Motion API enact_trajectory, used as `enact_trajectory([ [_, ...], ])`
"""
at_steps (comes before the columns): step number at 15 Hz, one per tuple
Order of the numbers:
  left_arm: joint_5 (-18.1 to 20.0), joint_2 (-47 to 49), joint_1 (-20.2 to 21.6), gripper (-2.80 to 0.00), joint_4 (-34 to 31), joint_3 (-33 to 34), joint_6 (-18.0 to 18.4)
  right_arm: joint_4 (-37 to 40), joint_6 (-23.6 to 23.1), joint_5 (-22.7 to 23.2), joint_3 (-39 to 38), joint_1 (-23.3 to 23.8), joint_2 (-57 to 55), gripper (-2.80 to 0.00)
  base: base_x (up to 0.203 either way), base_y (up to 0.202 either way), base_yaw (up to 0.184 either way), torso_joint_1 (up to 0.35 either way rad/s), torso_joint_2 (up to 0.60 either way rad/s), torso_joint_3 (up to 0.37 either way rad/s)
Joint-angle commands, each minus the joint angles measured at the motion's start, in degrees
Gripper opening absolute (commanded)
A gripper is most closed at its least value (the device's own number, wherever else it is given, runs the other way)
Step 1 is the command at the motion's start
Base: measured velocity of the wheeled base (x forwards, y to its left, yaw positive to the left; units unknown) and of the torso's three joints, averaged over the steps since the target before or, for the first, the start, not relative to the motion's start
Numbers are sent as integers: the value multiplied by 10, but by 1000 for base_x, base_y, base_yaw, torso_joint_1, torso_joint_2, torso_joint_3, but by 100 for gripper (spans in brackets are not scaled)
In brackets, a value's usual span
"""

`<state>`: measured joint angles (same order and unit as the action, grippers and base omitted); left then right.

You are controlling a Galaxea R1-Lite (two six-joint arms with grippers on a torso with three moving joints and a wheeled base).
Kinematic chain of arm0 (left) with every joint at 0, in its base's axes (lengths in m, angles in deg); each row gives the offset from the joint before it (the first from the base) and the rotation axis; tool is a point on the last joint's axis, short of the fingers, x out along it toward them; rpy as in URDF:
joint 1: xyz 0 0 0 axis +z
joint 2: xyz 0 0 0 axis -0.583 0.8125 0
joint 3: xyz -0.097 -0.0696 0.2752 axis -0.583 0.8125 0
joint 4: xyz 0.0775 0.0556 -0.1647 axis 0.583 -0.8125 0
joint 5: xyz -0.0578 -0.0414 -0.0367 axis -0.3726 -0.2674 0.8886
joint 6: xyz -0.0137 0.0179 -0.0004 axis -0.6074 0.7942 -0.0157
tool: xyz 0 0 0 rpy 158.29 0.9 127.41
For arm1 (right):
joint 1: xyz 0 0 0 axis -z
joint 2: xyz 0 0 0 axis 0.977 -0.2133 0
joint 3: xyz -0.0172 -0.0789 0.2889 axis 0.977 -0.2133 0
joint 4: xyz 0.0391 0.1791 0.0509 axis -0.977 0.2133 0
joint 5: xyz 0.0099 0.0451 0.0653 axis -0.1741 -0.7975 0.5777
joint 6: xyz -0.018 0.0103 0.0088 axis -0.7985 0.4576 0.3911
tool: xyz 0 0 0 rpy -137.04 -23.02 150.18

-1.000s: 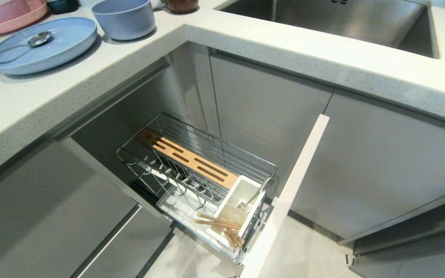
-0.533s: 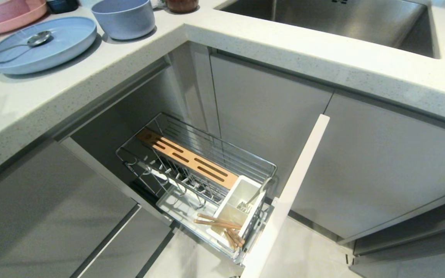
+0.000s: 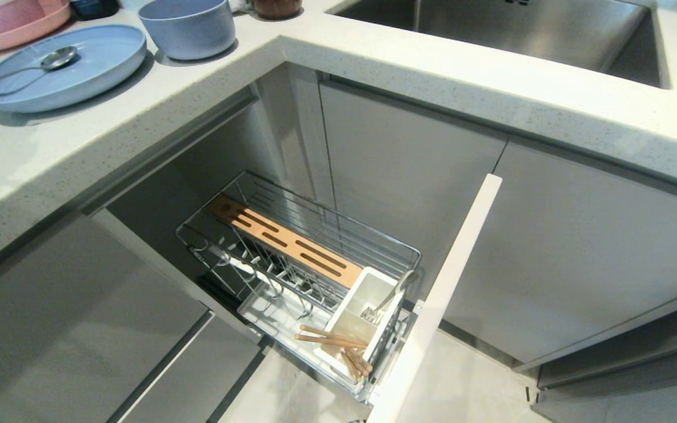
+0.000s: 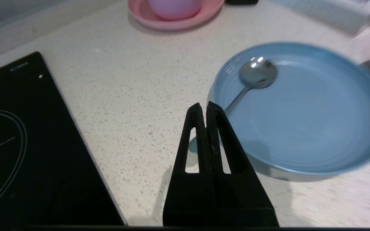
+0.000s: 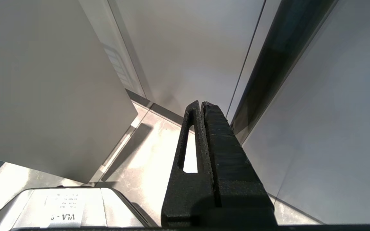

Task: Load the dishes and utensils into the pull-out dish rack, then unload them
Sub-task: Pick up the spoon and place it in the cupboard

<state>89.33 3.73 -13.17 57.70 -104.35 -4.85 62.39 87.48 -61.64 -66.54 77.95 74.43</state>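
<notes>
A pale blue plate (image 3: 62,67) sits at the upper left of the head view on the speckled white table (image 3: 374,64). A silver spoon (image 3: 50,61) lies in it, bowl inside the plate and handle running out over the left rim. Just right of the plate stands a pale blue bowl (image 3: 187,26). A pink plate (image 3: 18,32) with a pink bowl (image 3: 3,14) on it sits at the top left corner.

Below the table edge, in the centre and lower centre of the frame, the pull-out dish rack (image 3: 309,270) stands drawn out from the cabinet. Its wooden slotted strip (image 3: 282,241) runs diagonally, and its white cutlery caddy (image 3: 362,311) sits at the near end, with wooden chopsticks (image 3: 332,341) lying across and beside it. A steel sink (image 3: 526,29) fills the upper right.

In the left wrist view, the left end effector (image 4: 207,107) is clenched and empty, hovering over the table near the spoon handle, with a black cooktop (image 4: 27,150) at the left.

The right end effector (image 5: 201,107) is clenched and empty too, facing grey cabinet doors (image 5: 185,48).
</notes>
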Motion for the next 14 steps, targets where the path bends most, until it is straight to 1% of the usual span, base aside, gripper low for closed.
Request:
enact_trajectory([
  [1,32,59,24,-280,-1,-12,19,0,0,0,-1,0,2,-280,0,0,0,0,0,0],
  [3,77,76,49,-280,-5,-20,23,0,0,0,-1,0,2,-280,0,0,0,0,0,0],
  [4,92,83,58,-280,-21,-31,27,0,0,0,-1,0,2,-280,0,0,0,0,0,0],
  [6,111,92,66,-280,-55,-47,39,0,0,0,-1,0,2,-280,0,0,0,0,0,0],
  [8,138,100,65,-280,-58,-48,40,0,0,0,-1,0,2,-280,0,0,0,0,0,0],
  [10,151,102,65,-280,-59,-48,41,0,0,0,-1,0,2,-280,0,0,0,0,0,0],
  [11,151,103,65,0,-59,-47,42,0,0,0,-1,0,2,-280,0,0,0,0,0,0],
  [14,156,108,63,0,-58,-49,42,0,0,0,-1,0,2,-280,0,0,0,0,0,0],
])
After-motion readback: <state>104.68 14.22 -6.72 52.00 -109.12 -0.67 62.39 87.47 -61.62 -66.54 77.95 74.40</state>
